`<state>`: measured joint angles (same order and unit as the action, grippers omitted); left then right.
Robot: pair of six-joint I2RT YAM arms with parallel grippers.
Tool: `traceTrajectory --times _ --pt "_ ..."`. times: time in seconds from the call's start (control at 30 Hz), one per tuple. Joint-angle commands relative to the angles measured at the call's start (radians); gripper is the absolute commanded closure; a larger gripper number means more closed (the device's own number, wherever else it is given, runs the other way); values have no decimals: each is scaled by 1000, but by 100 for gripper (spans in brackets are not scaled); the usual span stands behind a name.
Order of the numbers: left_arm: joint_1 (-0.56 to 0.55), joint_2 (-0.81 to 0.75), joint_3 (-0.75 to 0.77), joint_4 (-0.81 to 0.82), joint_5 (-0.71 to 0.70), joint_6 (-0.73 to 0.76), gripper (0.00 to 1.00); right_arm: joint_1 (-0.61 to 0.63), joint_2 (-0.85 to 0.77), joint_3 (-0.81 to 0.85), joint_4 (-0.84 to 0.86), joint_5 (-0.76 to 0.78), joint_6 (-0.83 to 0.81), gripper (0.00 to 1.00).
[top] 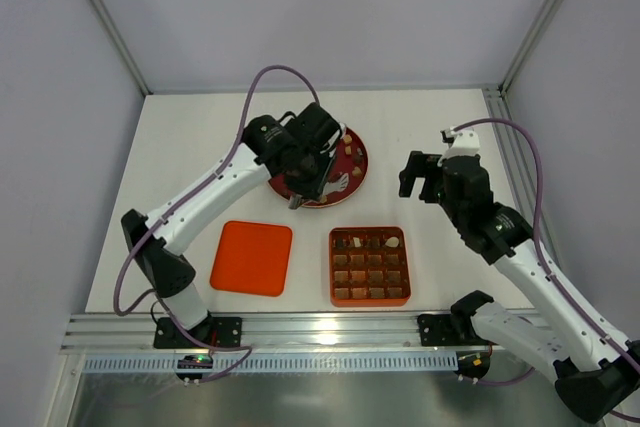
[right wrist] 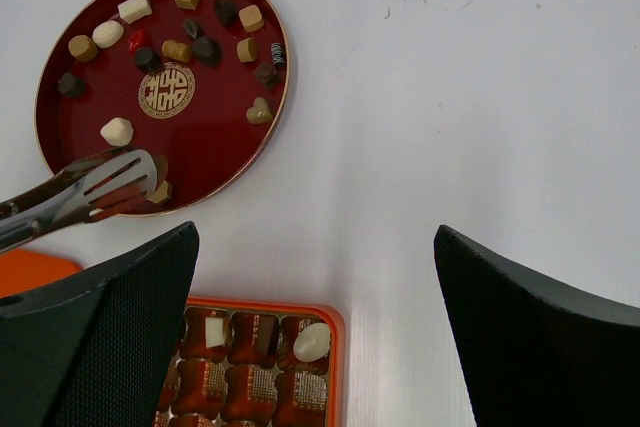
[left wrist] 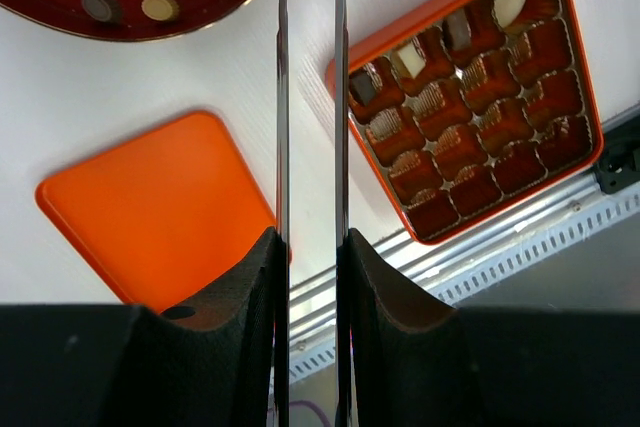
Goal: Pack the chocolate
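Chocolate (right wrist: 117, 131) scattered on red plate (right wrist: 215, 137); left tool (left wrist: 310, 267) grips tongs (right wrist: 100, 187) at plate rim; right tool (right wrist: 315, 237) spread wide

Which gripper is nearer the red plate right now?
Left. The left gripper, shut on tongs, hangs above the red plate; the right gripper, open, sits off to its right.

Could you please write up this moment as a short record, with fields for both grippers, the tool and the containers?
left gripper: shut on the tongs, above the plate
right gripper: open, holding nothing, over bare table beside the plate
tongs: metal, slotted tips over the plate's near rim
plate: dark red, round, many chocolates loose on it
tray: orange, gridded, a few chocolates in the row nearest the plate
lid: orange, flat on the table left of the tray
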<state>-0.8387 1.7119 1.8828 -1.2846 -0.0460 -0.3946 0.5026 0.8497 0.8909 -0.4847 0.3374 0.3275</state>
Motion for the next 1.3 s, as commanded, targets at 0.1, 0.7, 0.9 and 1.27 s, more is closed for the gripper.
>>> traceTrajectory --times 0.1,0.7,0.9,1.27 --pt "-68 -129 -51 -13 6 -58 73 2 11 29 51 -3 7 0" --pt "-243 -313 -278 -48 31 -153 73 1 29 31 57 -17 22 0" --pt "-275 -317 -304 -47 41 -159 72 1 28 29 54 -14 25 0" --pt "-327 -275 -301 -55 18 -179 72 1 28 22 57 -9 25 0"
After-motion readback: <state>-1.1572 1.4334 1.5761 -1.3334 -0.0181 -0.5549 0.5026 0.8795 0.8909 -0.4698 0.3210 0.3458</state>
